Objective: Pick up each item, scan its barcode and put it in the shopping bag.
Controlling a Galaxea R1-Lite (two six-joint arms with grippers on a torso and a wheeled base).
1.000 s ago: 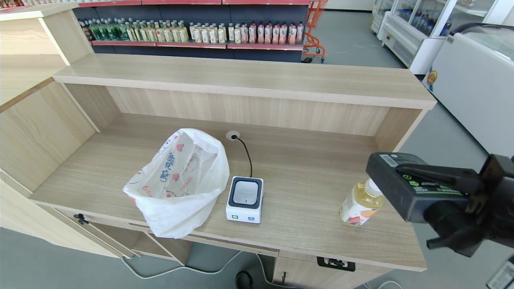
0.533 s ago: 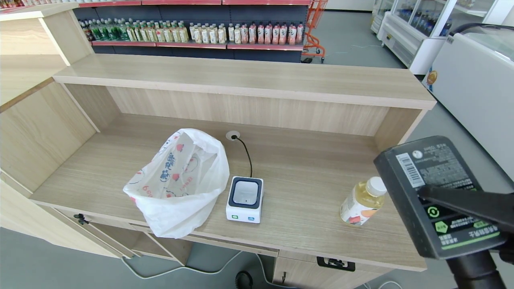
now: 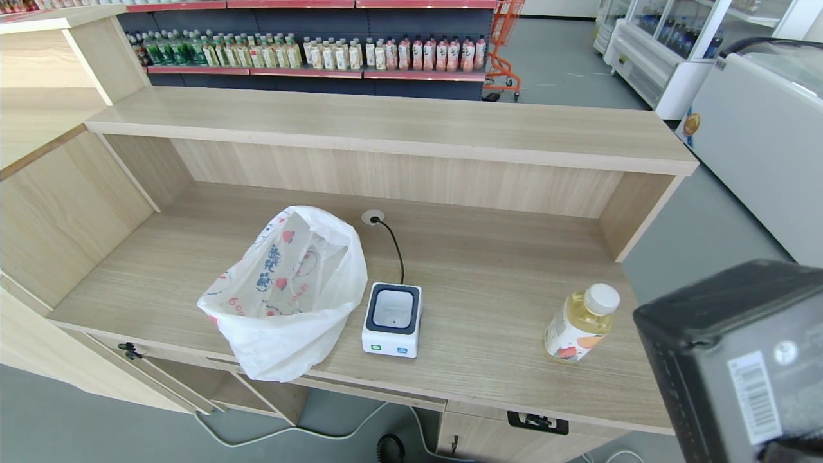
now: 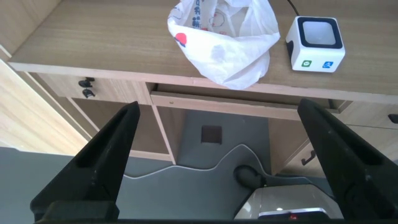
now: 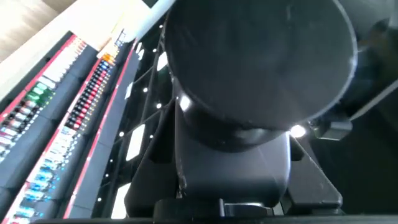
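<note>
A black box (image 3: 726, 347) with a barcode label hangs in the air at the lower right of the head view, close to the camera. My right gripper (image 3: 796, 450) is shut on it, mostly hidden behind the box. A bottle of yellow drink (image 3: 580, 323) with a white cap stands on the counter's right side. The white scanner (image 3: 392, 319) sits mid-counter, with the white shopping bag (image 3: 286, 292) open beside it on the left. My left gripper (image 4: 217, 168) hangs open below the counter's front edge, facing the bag (image 4: 222, 38) and the scanner (image 4: 315, 43).
The wooden counter (image 3: 488, 283) has a raised back ledge and side walls. A black cable (image 3: 393, 247) runs from the scanner to a hole at the back. Drawers and cables lie under the front edge. Store shelves and freezers stand behind.
The black box has moved from above the bottle toward the lower right and nearer the camera, turning as it went. The bottle now shows in full. Bag and scanner are unmoved.
</note>
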